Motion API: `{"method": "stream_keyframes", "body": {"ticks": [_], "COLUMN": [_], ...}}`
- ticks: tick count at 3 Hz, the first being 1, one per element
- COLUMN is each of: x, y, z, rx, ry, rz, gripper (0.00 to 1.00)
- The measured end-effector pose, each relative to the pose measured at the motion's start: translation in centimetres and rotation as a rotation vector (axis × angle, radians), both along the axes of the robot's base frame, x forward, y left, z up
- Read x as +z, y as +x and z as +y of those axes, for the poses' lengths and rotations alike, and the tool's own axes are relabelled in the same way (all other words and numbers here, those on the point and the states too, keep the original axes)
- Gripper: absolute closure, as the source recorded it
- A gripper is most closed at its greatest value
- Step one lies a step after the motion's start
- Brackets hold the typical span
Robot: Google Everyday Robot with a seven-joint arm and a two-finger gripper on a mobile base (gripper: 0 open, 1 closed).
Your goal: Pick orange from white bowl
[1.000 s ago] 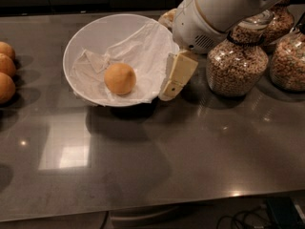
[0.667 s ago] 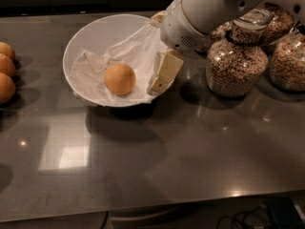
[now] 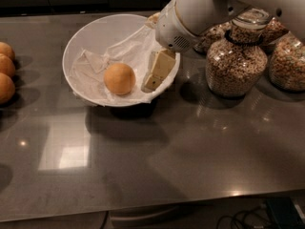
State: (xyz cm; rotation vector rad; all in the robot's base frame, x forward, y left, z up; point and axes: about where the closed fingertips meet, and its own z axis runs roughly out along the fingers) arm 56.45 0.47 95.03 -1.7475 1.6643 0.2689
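Since the hand (image 3: 157,75) has been moved into the white bowl (image 3: 93,35) beside the orange (image 3: 119,78), a grasp is judged near; its grip cannot be told.

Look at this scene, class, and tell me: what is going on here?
A white robot arm reaches into the large round white bowl on the dark countertop. Its cream-coloured tool sits low at the bowl's right side, just right of the round yellow-orange fruit, which lies on thin white paper, not yet lifted. Glass jars of brown cereal stand to the right.
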Motion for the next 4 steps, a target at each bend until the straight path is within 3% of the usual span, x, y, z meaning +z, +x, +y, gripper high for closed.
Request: {"method": "stream_keyframes", "body": {"ticks": [2,3,4], "x": [-1.2,-2.0,-2.6], "y": [1.6,2.0,1.9], "z": [1.5,2.1,3.3], "rx": [0.001,0.016,0.064], "ry": [0.017,0.017,0.025], "rz": [0.016,0.037,0.061], "gripper": [0.0,0.08,0.25]}}
